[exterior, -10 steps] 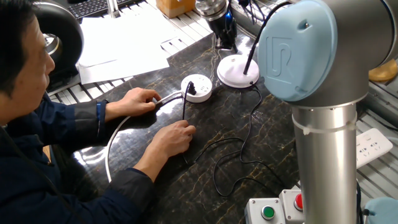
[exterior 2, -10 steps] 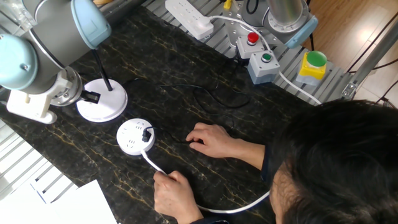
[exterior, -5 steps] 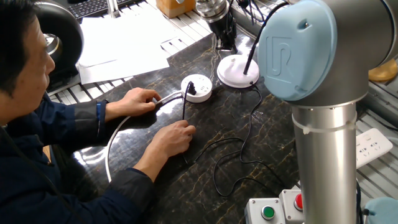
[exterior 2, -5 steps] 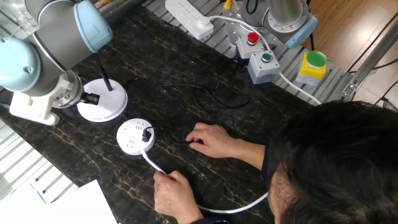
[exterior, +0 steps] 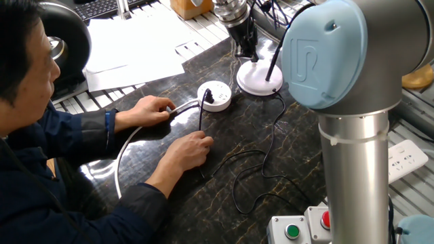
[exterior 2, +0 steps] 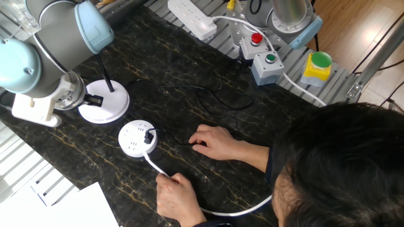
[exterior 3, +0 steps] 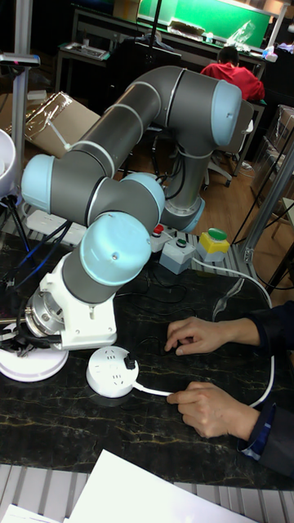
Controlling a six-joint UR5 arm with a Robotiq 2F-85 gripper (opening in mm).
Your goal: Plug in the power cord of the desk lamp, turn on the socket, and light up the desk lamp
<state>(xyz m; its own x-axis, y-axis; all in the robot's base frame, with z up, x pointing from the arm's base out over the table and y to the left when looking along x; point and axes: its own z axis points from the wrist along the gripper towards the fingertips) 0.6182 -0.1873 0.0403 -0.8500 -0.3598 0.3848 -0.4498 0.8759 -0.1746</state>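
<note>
The round white socket (exterior: 215, 96) (exterior 2: 136, 139) (exterior 3: 113, 373) lies on the dark table with the small black plug (exterior 2: 149, 135) of the power cord (exterior: 263, 165) (exterior 2: 214, 96) sitting in its top. Just beyond it stands the desk lamp, a flat white disc base (exterior: 258, 79) (exterior 2: 105, 103) (exterior 3: 28, 365) with a thin black stem (exterior: 274, 62) (exterior 2: 101, 68). My gripper (exterior: 245, 46) (exterior 2: 92, 99) hovers at the base's edge with its black fingers close together, holding nothing. The lamp's head is only partly in view.
A person's hands rest on the table: one (exterior: 147, 112) grips the socket's thick white cable, the other (exterior: 189, 150) lies on the black cord. A button box (exterior 2: 264, 60), a white power strip (exterior 2: 191, 16) and paper sheets (exterior: 132, 51) sit around the table's edges.
My arm has shifted slightly, bringing the gripper a little nearer the lamp base. The hands, socket and plug have stayed where they were.
</note>
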